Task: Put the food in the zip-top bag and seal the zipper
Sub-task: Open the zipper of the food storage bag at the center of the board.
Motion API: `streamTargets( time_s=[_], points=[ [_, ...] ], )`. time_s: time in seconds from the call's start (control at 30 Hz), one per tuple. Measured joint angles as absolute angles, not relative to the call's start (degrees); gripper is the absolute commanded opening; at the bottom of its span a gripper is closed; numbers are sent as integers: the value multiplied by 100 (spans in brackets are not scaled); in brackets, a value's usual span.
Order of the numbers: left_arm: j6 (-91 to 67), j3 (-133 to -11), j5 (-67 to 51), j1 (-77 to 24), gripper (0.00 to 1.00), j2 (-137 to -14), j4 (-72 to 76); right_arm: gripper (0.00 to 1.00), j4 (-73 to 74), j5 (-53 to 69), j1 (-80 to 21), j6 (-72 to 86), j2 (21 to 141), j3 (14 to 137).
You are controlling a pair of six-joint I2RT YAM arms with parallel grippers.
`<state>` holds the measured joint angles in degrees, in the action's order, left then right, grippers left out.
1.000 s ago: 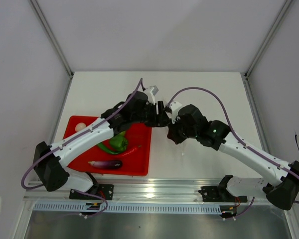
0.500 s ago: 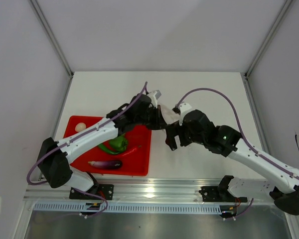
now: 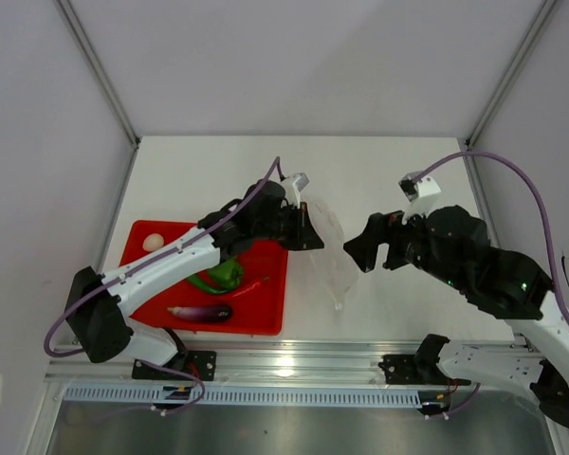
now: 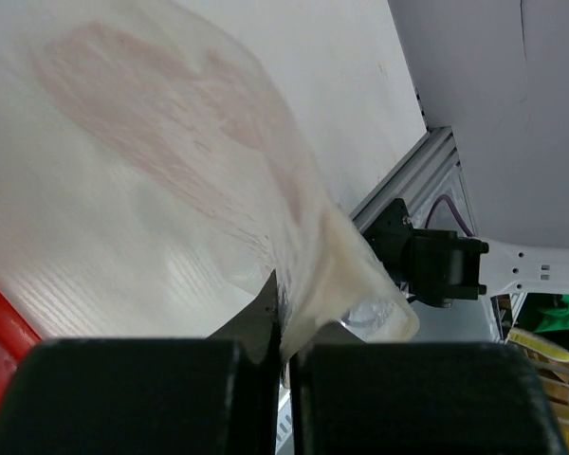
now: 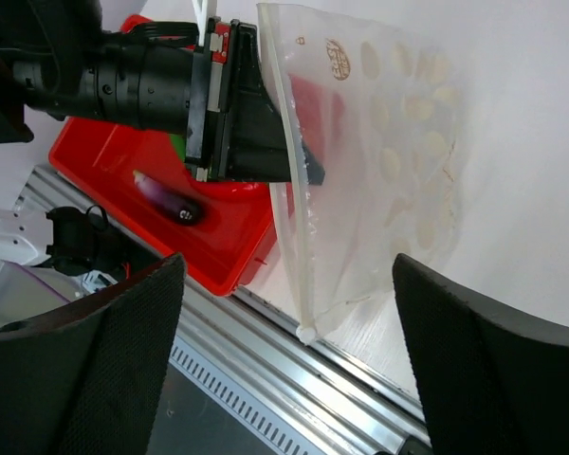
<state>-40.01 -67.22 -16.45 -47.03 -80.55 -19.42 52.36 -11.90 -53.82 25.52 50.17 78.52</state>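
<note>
My left gripper (image 3: 312, 239) is shut on the upper edge of the clear zip-top bag (image 3: 329, 254), which hangs off the table just right of the red tray. In the left wrist view the plastic (image 4: 199, 171) is pinched between the closed fingers. In the right wrist view the zipper (image 5: 290, 180) runs down the bag's near edge. My right gripper (image 3: 373, 248) stands open to the right of the bag, apart from it and holding nothing. The food lies on the tray: a green pepper (image 3: 224, 274), a red chili (image 3: 252, 284), a purple eggplant (image 3: 201, 312) and a pale round piece (image 3: 153, 243).
The red tray (image 3: 270, 318) sits at the left front of the white table. An aluminium rail (image 3: 294, 365) runs along the near edge, just below the bag's lower corner. Grey walls and frame posts close in the table's sides and back.
The right gripper opened, let go of the bag and drew back to the right. The left gripper shut on the bag's edge, and the bag now hangs from it alone.
</note>
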Motion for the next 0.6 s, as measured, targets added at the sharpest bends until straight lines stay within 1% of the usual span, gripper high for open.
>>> streamTargets(
  time_s=[0.07, 0.27, 0.4, 0.6],
  points=[
    [-4001, -6722, -1691, -4720, 0, -8055, -1920, 83, 5288, -1251, -5382, 2519, 5301, 8055],
    [-4005, -6722, -1737, -4753, 1, -8055, -1890, 80, 5271, -1258, -5524, 2486, 6254, 7811],
    [-4007, -6722, -1780, -4764, 1, -8053, -1874, 76, 5336, -1319, -5645, 2504, 6447, 7575],
    [-4029, -6722, -1883, -4799, 1, -8055, -1833, 66, 5450, -2038, -6031, 2574, 6685, 7553]
  ],
)
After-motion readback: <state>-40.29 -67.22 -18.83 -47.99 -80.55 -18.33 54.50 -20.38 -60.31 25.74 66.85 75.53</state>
